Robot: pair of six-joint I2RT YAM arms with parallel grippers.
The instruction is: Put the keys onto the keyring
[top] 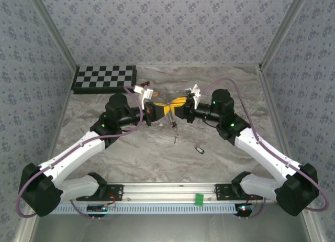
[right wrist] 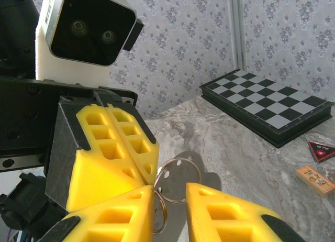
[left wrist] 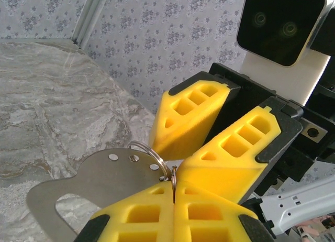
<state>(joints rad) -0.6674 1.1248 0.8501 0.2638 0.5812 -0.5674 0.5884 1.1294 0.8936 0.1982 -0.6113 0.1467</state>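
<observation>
Yellow, blocky plastic fingers of two robot arms meet tip to tip above the middle of a grey marbled worktop (top: 136, 153). The left gripper (top: 164, 110) has its fingers pressed together, pinching the edge of a thin silvery split keyring (right wrist: 179, 180). A flat grey metal tag (left wrist: 89, 182) with a cut-out hangs from that ring. The right gripper (top: 175, 105) faces it from the right. Its fingers are spread a little with the ring's wire in the gap between them, and I cannot see them gripping it.

The ring is held up in the air, clear of the surface. No key shows on it in either close view.

The tiny keys (top: 176, 140), with black plastic heads and thin blades, lie loose on the worktop just near of the grippers. A second key (top: 199, 149) lies a little further right. They are too small to make out in detail.

A black-and-white chequered board (top: 104, 78) sits at the far left.

As I judge it, the task is barely begun. The ring is presented and perhaps about to be pried open, and every key has yet to be picked up and threaded on.
</observation>
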